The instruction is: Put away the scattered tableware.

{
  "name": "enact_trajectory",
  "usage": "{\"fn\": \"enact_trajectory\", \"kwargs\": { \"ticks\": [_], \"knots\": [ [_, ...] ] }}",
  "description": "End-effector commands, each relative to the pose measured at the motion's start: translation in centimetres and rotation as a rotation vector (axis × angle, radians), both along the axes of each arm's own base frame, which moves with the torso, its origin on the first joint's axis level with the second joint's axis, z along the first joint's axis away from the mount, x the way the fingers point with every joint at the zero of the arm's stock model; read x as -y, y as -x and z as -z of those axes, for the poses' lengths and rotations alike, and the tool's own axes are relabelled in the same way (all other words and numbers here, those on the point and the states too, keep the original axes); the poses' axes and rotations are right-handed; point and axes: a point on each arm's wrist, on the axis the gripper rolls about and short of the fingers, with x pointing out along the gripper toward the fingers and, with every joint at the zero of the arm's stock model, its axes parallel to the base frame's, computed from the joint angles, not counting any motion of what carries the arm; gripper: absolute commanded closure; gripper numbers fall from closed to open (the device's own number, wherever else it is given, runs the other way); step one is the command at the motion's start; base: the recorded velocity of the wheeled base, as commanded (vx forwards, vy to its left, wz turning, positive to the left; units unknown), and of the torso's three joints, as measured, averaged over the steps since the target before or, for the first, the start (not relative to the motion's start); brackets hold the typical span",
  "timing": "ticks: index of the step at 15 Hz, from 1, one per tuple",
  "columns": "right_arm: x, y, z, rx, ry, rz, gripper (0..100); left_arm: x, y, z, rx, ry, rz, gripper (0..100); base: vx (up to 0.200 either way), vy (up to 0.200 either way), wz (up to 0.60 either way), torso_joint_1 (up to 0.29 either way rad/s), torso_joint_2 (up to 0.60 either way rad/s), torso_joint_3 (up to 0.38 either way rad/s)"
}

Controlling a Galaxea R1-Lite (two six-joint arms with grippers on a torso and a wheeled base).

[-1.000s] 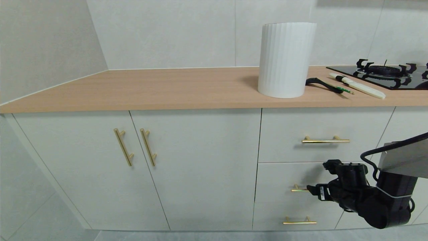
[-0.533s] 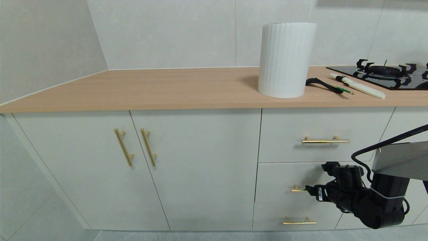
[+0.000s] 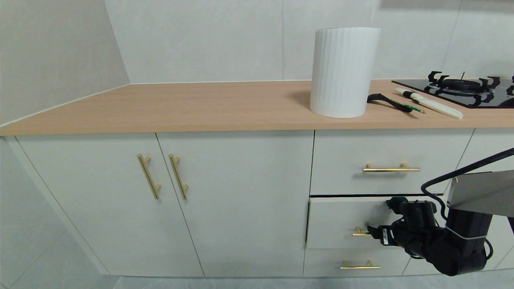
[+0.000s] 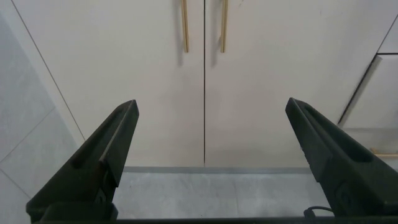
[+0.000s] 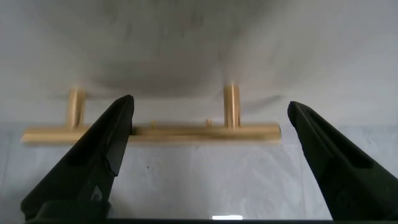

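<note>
Pulled middle drawer (image 3: 341,220) out a crack since half second ago: dark gap above front. Right gripper (image 5: 209,107) at handle (image 5: 152,132), fingers apart, not clamped. Left gripper (image 4: 211,109) facing cupboard doors (image 4: 261,74), fingers apart too. Tableware (image 3: 429,103) lying at worktop right end, between white canister (image 3: 341,72) and hob (image 3: 457,90). Means storage opening; nothing stowed yet.

The right arm (image 3: 461,245) is sitting low at the near right, pointing left, its right gripper (image 3: 372,232) holding both fingers spread wide. The left gripper (image 4: 210,109) is hanging with fingers equally far apart.
</note>
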Motion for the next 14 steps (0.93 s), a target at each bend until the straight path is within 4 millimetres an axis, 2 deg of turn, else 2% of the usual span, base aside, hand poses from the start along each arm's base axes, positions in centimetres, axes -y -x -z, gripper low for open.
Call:
{"fn": "enact_trajectory", "kwargs": {
  "ticks": [1, 2, 3, 6, 9, 12, 14],
  "knots": [
    [0.0, 0.1, -0.2, 0.003, 0.008, -0.006, 0, 0.0, 0.0, 0.0, 0.0, 0.001, -0.001, 0, 0.0, 0.0, 0.0, 0.0, 0.0, 0.0],
    [0.0, 0.5, -0.6, -0.007, 0.02, -0.017, 0, 0.0, 0.0, 0.0, 0.0, 0.001, -0.001, 0, 0.0, 0.0, 0.0, 0.0, 0.0, 0.0],
    [0.2, 1.5, -2.2, -0.042, 0.027, -0.042, 0, 0.0, 0.0, 0.0, 0.0, 0.001, -0.001, 0, 0.0, 0.0, 0.0, 0.0, 0.0, 0.0],
    [0.1, 4.0, -8.5, -0.11, -0.048, -0.128, 0, 0.0, 0.0, 0.0, 0.0, 0.0, -0.001, 0, 0.0, 0.0, 0.0, 0.0, 0.0, 0.0],
    [-0.2, 6.0, -14.2, -0.039, -0.083, -0.181, 0, 0.0, 0.0, 0.0, 0.0, 0.001, -0.001, 0, 0.0, 0.0, 0.0, 0.0, 0.0, 0.0],
    [-1.5, 7.1, -16.7, 0.054, -0.102, -0.212, 0, 0.0, 0.0, 0.0, 0.0, 0.001, -0.001, 0, 0.0, 0.0, 0.0, 0.0, 0.0, 0.0],
    [-1.9, 7.3, -17.3, 0.079, -0.137, -0.206, 0, 0.0, 0.0, 0.0, 0.0, 0.001, -0.001, 0, 0.0, 0.0, 0.0, 0.0, 0.0, 0.0]
  ]
}}
